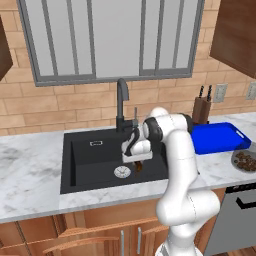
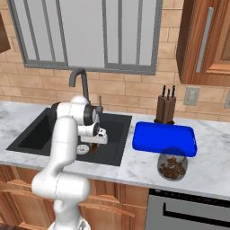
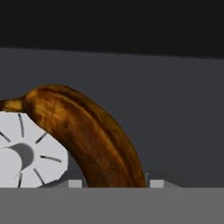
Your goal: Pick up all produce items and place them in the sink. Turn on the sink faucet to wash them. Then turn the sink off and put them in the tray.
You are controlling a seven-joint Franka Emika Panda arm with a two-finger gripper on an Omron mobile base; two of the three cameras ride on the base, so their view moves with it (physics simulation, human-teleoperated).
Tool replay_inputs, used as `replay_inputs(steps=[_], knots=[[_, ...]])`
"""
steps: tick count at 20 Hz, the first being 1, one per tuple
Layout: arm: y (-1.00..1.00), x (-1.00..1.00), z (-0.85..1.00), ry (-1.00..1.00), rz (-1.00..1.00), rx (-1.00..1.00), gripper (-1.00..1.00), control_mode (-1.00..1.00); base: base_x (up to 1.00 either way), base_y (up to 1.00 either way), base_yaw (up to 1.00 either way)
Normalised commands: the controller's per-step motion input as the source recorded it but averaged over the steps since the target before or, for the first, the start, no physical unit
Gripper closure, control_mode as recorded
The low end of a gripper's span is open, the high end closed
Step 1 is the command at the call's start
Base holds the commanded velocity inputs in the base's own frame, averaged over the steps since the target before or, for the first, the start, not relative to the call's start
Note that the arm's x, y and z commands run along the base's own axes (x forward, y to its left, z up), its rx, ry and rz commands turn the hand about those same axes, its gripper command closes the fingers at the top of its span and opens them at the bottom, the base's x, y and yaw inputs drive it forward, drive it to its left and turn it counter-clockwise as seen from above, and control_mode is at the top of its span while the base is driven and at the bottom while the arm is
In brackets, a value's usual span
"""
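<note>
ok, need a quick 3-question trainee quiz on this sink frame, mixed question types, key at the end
1. True or false: the blue tray already holds the banana-shaped produce piece.
2. Multiple choice: in the hand view, the produce piece lies partly over which thing? A) the knife block B) the round silver drain C) the grey dish of brown lumps
3. Fill in: the gripper is down inside the black ____, in front of the faucet.

Key:
1. False. The tray is bare; the piece is in the sink at the gripper.
2. B
3. sink
</note>
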Motion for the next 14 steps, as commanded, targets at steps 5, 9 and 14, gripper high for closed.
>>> replay_inputs(steps=[5, 9, 14], knots=[[-0.1, -0.02, 0.63, 0.0, 0.0, -0.03, 1.0, -1.0, 0.0, 0.0, 0.0], [-0.16, -0.07, 0.57, 0.0, 0.0, -0.03, 1.0, -1.0, 0.0, 0.0, 0.0], [-0.29, -0.18, 0.52, 0.0, -0.01, -0.01, 1.0, -1.0, 0.0, 0.0, 0.0]])
